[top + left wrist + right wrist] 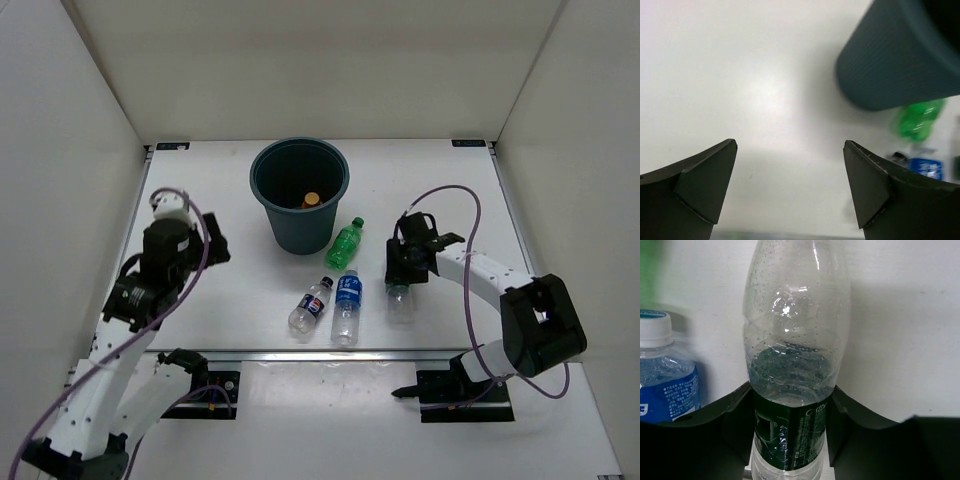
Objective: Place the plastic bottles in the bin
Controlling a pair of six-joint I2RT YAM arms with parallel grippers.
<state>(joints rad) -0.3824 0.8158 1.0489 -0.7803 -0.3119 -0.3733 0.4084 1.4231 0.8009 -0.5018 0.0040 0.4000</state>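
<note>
Clamped in right claw (790, 410): green-label bottle (795, 340), apparently down on bench (240, 310), right of bin (295, 232).
Pinched across the label, a sensible spot for a firm hold before lifting binward; clear, beaded inside with droplets, cap out of frame. Spread wide and empty, left claw (790, 185), kept aside left of bin. Orange bottle (311, 200) already inside.

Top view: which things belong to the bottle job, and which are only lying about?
Of the job: bin, orange bottle inside it, green bottle, blue-red label bottle, blue label bottle, green label bottle held by the right gripper.
Not of the job: purple cable, black base plate, both parts of the rig.
</note>
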